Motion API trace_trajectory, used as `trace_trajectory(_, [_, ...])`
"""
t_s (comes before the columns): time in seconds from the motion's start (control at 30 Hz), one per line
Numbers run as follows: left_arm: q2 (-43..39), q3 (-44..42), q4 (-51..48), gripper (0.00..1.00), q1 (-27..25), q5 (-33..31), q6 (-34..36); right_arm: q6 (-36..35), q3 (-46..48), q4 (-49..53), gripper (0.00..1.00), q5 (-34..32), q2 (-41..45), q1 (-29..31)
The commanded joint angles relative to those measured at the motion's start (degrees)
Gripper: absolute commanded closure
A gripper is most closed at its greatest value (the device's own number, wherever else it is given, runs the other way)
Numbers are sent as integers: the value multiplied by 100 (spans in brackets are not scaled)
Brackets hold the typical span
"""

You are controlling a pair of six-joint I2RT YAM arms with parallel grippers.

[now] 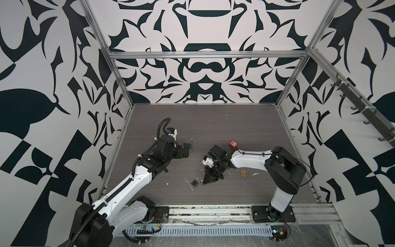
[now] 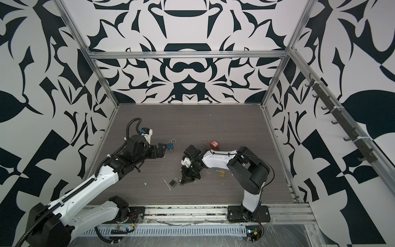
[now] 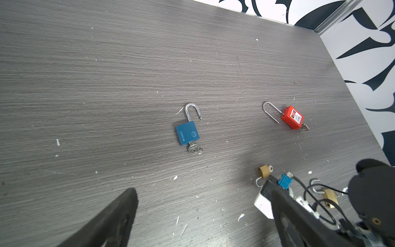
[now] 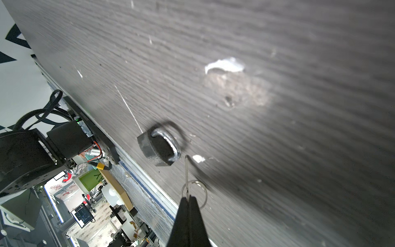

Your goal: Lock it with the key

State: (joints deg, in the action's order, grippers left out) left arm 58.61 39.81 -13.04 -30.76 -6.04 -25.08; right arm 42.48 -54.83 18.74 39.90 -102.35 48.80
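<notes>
Across the grey wood-grain tabletop (image 1: 213,124) I have two white-and-black arms, the left arm (image 1: 136,177) and the right arm (image 1: 252,159). My left claw (image 3: 203,192) hangs with its fingers wide apart and nothing between them, near the blue square padlock (image 3: 187,133). My right claw (image 4: 189,198) is pinched together on a thin silver key (image 4: 186,171), whose tip sits just beside the dark grey padlock (image 4: 156,147).

I count five padlocks. The blue one and a red plastic padlock (image 3: 292,117) each have an open shackle and a key in the base. Besides the dark grey one, a small brass padlock (image 3: 330,195) and a second brass padlock (image 3: 264,171) lie by the right arm. That makes five keys.
</notes>
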Motion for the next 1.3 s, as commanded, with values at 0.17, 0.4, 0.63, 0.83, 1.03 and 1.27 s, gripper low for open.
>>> trace_trajectory(0.17, [-58, -72, 21, 0, 24, -131, 47, 113, -155, -102, 96, 42, -67, 82])
trace_trajectory(0.4, [-100, -85, -32, 0, 22, -217, 46, 144, -193, -143, 92, 96, -159, 143])
trace_trajectory(0.63, [-130, -130, -23, 0, 25, -255, 38, 131, -230, -169, 90, 144, -225, 191])
trace_trajectory(0.83, [-122, -131, -23, 0, 19, -258, 32, 127, -268, -195, 89, 166, -273, 192])
trace_trajectory(1.03, [-95, -124, -23, 0, 25, -277, 36, 78, -331, -195, 89, 193, -330, 192])
trace_trajectory(1.27, [-87, -104, -49, 0, 25, -294, 46, 24, -385, -187, 90, 221, -374, 192])
